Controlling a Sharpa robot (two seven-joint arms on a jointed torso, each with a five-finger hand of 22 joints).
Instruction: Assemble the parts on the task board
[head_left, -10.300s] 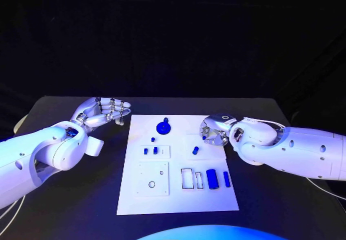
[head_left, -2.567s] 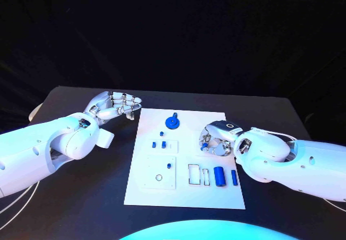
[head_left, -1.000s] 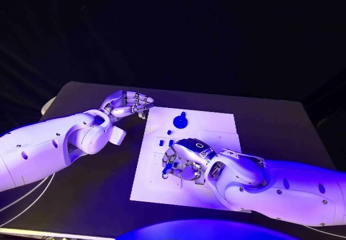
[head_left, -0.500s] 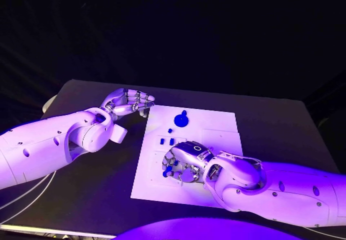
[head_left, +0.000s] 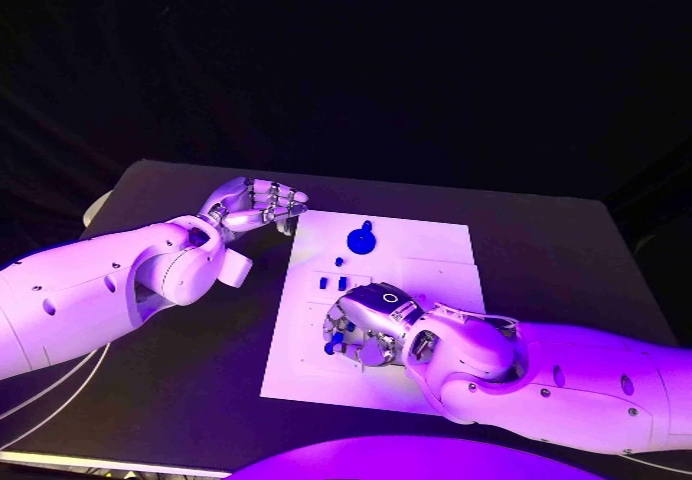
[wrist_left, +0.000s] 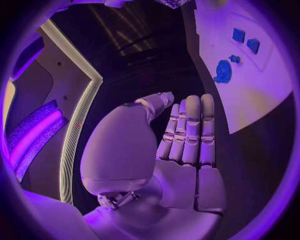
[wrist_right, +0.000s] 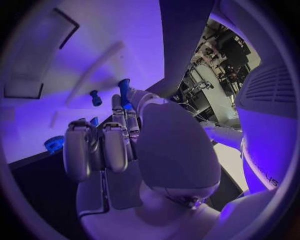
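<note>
The right silver hand (head_left: 365, 333) is seen low over the near left part of the white flat task board (head_left: 433, 250); a small blue peg (wrist_right: 124, 90) is pinched at its fingertips and is held standing up, its long side pointing down at the board; the other fingers are curled in beside it. The spot under the peg is hidden by the hand, so it cannot be told if the peg is in a hole yet; it is judged that the peg has to be pushed straight down. A small blue stud (wrist_right: 95, 97) is seen standing in the board just beside the peg. The left silver hand (head_left: 260, 209) is kept off the board, just beside its far left corner over the black bench (head_left: 173, 400); its fingers are curled in and nothing is held. The round blue knob (head_left: 359, 239) lies on the far part of the board, nearer the left hand; two small blue blocks (head_left: 320, 286) lie between the knob and the right hand.
</note>
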